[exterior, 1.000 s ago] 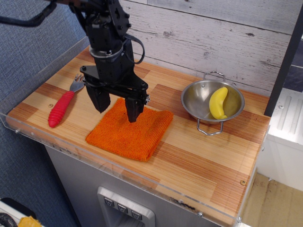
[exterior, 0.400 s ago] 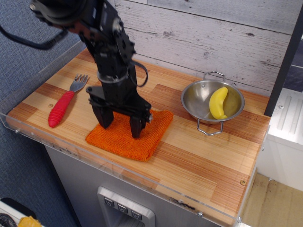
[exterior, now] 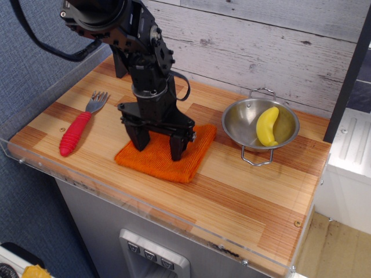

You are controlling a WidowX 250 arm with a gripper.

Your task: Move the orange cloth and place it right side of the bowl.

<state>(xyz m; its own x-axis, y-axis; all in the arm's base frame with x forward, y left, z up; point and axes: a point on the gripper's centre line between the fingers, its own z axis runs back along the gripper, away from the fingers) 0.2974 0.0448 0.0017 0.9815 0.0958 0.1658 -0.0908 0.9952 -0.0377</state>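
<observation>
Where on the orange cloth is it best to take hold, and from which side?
Probably from straight above, near the middle of the orange cloth. It lies flat on the table with no raised edge, so only a pinch of the soft top layer gives a hold. The open gripper already stands there.

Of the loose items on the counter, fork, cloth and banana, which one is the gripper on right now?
The orange cloth. The open gripper has its fingers planted on it, while the red-handled fork lies apart to one side and the banana sits in the bowl.
</observation>
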